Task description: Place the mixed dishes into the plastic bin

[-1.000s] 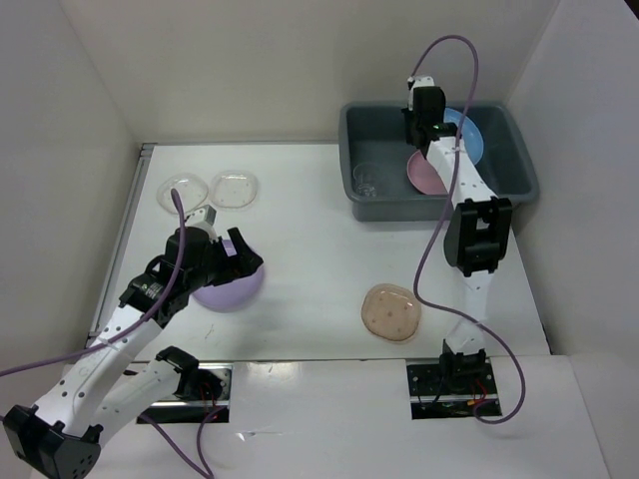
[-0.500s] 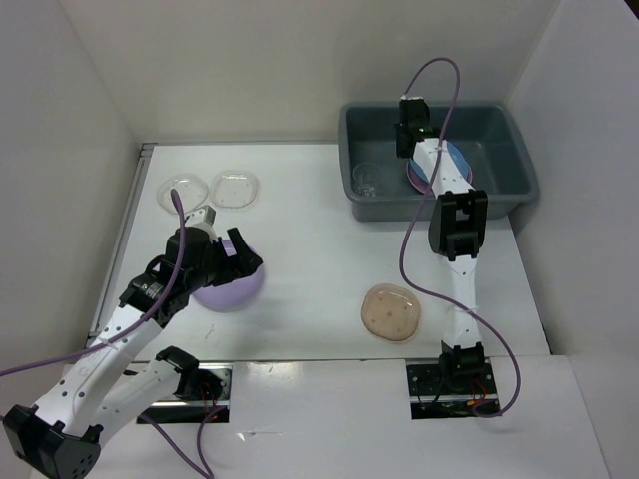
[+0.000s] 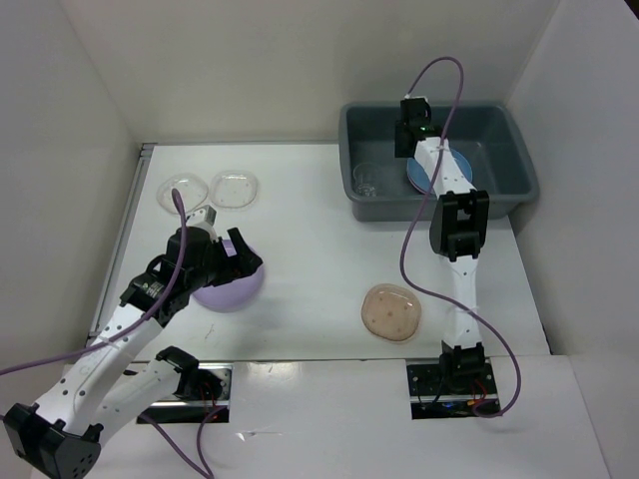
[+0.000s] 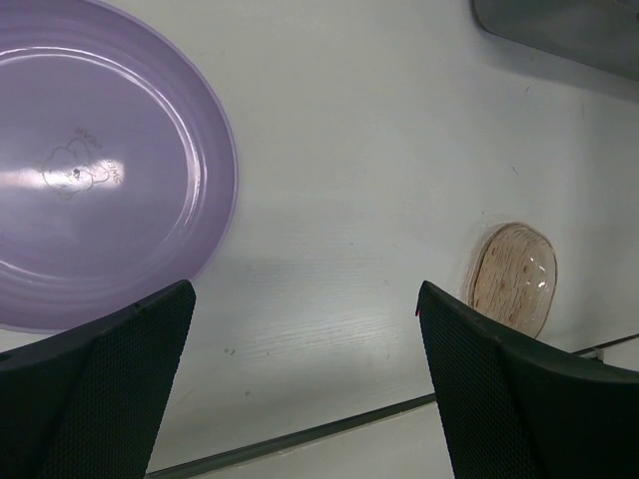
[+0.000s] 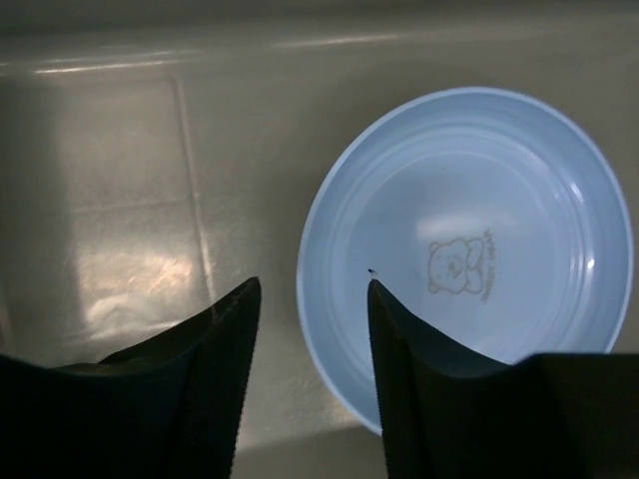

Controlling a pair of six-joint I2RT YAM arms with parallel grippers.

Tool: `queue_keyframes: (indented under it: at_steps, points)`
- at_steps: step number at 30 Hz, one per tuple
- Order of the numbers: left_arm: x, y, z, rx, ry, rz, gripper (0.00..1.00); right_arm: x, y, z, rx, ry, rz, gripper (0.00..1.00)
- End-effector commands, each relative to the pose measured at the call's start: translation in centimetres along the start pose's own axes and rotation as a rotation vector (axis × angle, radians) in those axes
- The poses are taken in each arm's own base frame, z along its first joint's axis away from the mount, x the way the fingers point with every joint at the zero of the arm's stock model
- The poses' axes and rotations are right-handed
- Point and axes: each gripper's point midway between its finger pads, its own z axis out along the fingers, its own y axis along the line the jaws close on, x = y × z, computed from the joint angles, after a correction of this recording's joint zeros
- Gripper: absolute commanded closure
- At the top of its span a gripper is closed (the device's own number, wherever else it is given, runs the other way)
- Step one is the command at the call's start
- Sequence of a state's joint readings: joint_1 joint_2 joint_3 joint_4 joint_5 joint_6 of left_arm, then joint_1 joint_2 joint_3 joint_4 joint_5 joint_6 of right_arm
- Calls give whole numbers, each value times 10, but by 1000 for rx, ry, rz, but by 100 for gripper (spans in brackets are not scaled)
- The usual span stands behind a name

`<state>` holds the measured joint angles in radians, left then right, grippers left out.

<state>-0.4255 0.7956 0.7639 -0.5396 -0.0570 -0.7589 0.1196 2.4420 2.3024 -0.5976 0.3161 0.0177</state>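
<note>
Right gripper (image 5: 310,289) lowered in bin (image 3: 504,130), upper right, jaws apart by blue plate (image 5: 469,249), left gripper (image 4: 305,289) likewise apart above lavender plate (image 4: 90,170)

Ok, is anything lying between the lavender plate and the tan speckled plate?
Nothing: only bare white table separates the lavender plate from the tan speckled plate, as the top external and left wrist views both show.

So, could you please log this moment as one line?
right gripper: open, over round blue plate in grey plastic bin | left gripper: open, near round lavender plate
</note>
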Motion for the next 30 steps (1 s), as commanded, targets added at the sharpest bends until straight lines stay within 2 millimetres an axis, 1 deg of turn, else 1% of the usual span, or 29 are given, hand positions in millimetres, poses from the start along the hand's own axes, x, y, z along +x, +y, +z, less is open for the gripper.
queue_keyframes:
  at_steps: [1, 2, 3, 4, 5, 6, 7, 8, 9, 10, 11, 12, 13, 14, 15, 16, 17, 18, 19, 20, 22, 23, 24, 25, 26, 27, 28, 29, 30]
  points:
    - [-11, -3, -3, 5, -34, 15, 1, -79, -12, -79, -66, -167, 105, 46]
    - [-13, 2, 0, -26, -41, 15, 1, -92, -14, -95, -83, -196, 121, 43]
    - [-16, 2, 2, -38, -47, 4, 1, -95, -7, -110, -117, -201, 114, 40]
    - [-16, 4, 5, -56, -46, -7, 1, -113, -11, -143, -131, -258, 124, 39]
    - [-21, 8, 6, -90, -60, -7, 1, -119, -7, -159, -144, -278, 122, 39]
    - [-22, 11, 9, -119, -51, -14, 1, -116, 6, -173, -158, -283, 91, 37]
    - [-24, 13, 10, -139, -54, -21, 1, -129, 4, -206, -169, -334, 99, 37]
    - [-28, 14, 11, -153, -64, -21, 1, -130, 8, -221, -184, -351, 86, 37]
    - [-29, 19, 10, -183, -75, -31, 1, -122, 18, -231, -203, -337, 68, 36]
    - [-33, 18, 9, -188, -92, -45, 1, -121, 21, -243, -227, -344, 80, 36]
    - [-33, 18, 9, -188, -93, -45, 1, -117, 16, -260, -244, -350, 94, 36]
    - [-36, 19, 6, -191, -111, -59, 1, -113, 21, -269, -269, -347, 115, 36]
    - [-36, 19, 6, -191, -111, -59, 1, -105, 18, -272, -268, -325, 119, 36]
    - [-35, 22, 8, -202, -109, -74, 1, -86, 18, -278, -271, -292, 103, 36]
    - [-34, 23, 9, -202, -109, -74, 1, -75, 20, -281, -277, -274, 102, 36]
    - [-32, 21, 10, -192, -102, -85, 1, -66, 31, -288, -302, -275, 86, 36]
    - [-27, 25, 14, -208, -86, -97, 1, -44, 36, -281, -292, -242, 64, 36]
    - [-21, 29, 19, -224, -67, -103, 1, -41, 37, -300, -314, -262, 59, 36]
    - [-19, 34, 21, -248, -65, -109, 1, -30, 53, -310, -352, -251, 53, 36]
    - [-14, 40, 25, -271, -56, -114, 1, -8, 63, -309, -375, -204, 20, 36]
    - [-13, 48, 28, -308, -66, -151, 1, 17, 84, -329, -477, -165, 2, 36]
    - [-16, 49, 26, -308, -79, -152, 1, 33, 104, -341, -543, -140, -30, 36]
    - [-18, 50, 24, -301, -101, -177, 1, 63, 121, -343, -614, -68, -57, 36]
    - [-19, 52, 24, -297, -117, -194, 1, 77, 131, -353, -668, -40, -67, 36]
    - [-21, 50, 22, -288, -126, -195, 1, 105, 148, -359, -721, 20, -81, 37]
    - [-23, 52, 20, -282, -142, -203, 1, 118, 158, -363, -756, 49, -82, 37]
    - [-25, 55, 19, -294, -154, -219, 1, 123, 171, -374, -827, 52, -79, 37]
    - [-22, 57, 20, -300, -148, -218, 1, 139, 179, -375, -851, 93, -69, 37]
    - [-22, 57, 20, -300, -148, -218, 1, 148, 189, -383, -891, 105, -80, 37]
